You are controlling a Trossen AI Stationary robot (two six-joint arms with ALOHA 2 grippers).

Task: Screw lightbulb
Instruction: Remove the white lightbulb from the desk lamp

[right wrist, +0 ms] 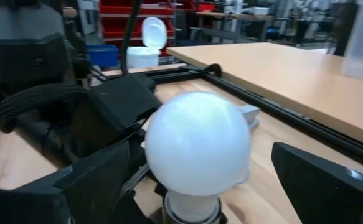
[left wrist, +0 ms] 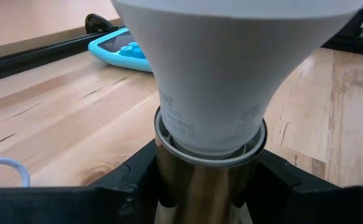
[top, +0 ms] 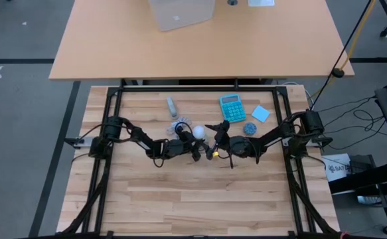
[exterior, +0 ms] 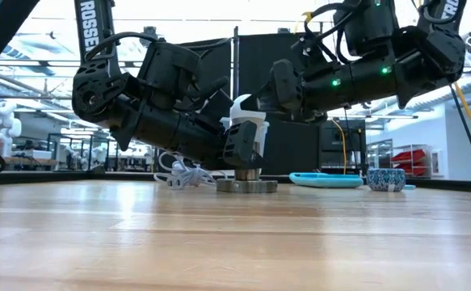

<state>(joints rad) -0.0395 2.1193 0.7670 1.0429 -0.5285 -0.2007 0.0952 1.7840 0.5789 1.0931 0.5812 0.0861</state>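
- Two dark arms meet over the middle of the wooden table (top: 180, 199), the left one reaching in from the left edge and the right one from the right edge.
- The left gripper (left wrist: 209, 186) is clamped on the brassy metal socket stem (left wrist: 197, 193) just under the lightbulb, one dark finger (left wrist: 131, 183) against each side of it.
- The right gripper (right wrist: 200, 186) stands wide apart around the lightbulb (right wrist: 197, 146); its fingers (right wrist: 321, 180) flank the white head with clear gaps and touch nothing.
- The lightbulb stands upright in the socket, head up, above the round grey socket base (exterior: 246, 186), near the table's centre (top: 198, 131).
- A white coiled cable (exterior: 182, 178) lies just beside the base on the left arm's side.
- A turquoise calculator (top: 232, 108), a light blue square pad (top: 260, 113) and a small patterned blue bowl (exterior: 386, 179) lie beyond the right arm.
- Writing: white letters "ROSSE" run down the left arm's upper link (exterior: 90, 28), cut off at the end; faint grey print rings the bulb's neck (left wrist: 178, 121) but is too small to read.
- The bulb's screw end is hidden inside the socket, so how far it is threaded in cannot be told.
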